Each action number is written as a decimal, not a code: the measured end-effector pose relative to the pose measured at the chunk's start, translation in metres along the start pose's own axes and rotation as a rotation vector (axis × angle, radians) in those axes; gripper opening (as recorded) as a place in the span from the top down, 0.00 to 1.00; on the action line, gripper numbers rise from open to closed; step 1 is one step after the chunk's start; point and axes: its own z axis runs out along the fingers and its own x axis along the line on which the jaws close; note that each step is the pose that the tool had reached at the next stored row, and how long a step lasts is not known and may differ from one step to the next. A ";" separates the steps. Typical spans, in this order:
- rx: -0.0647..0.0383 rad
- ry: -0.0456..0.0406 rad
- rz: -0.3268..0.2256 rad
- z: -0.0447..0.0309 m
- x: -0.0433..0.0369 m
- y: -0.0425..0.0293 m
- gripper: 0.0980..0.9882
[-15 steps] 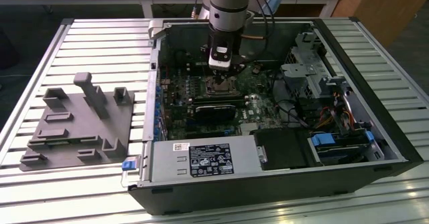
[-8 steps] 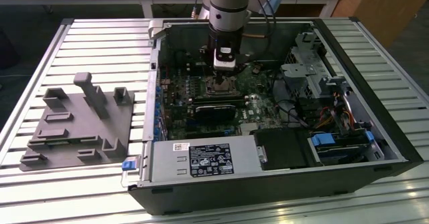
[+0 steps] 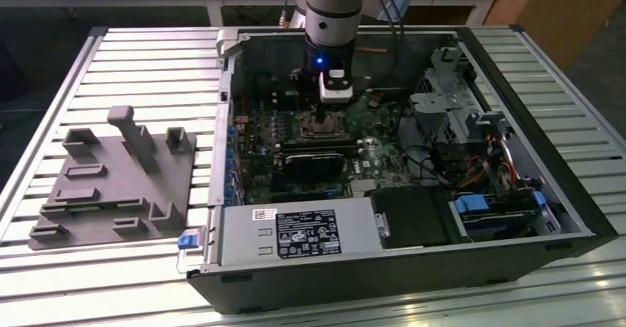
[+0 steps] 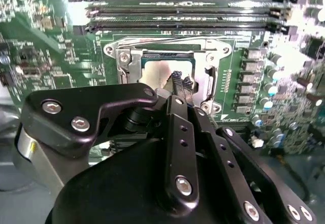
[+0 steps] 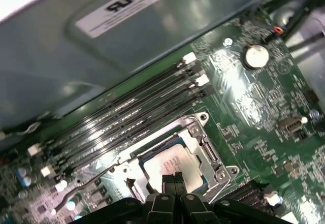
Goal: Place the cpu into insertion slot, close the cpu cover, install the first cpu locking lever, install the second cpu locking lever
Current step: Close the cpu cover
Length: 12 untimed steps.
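Gripper [image 5: 173, 179], clenched on nothing, above the cpu [image 5: 167, 163] framed by the cpu cover [image 5: 157, 141]; I should press straight down, gently.

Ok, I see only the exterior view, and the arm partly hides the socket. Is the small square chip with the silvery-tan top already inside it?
Observer: Yes. In the first wrist view the small square silvery-tan cpu sits in place, inside the window of the thin grey metal cpu cover.
Operator: And the gripper's fingers?
Observer: The gripper is directly over the cpu, its black fingertips pressed together with nothing between them.
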 end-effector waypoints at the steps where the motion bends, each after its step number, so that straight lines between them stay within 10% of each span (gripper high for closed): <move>1: 0.000 -0.0001 -0.018 0.0000 0.0000 0.0000 0.99; 12: 0.001 -0.0017 -0.217 0.0000 0.0000 0.0000 0.99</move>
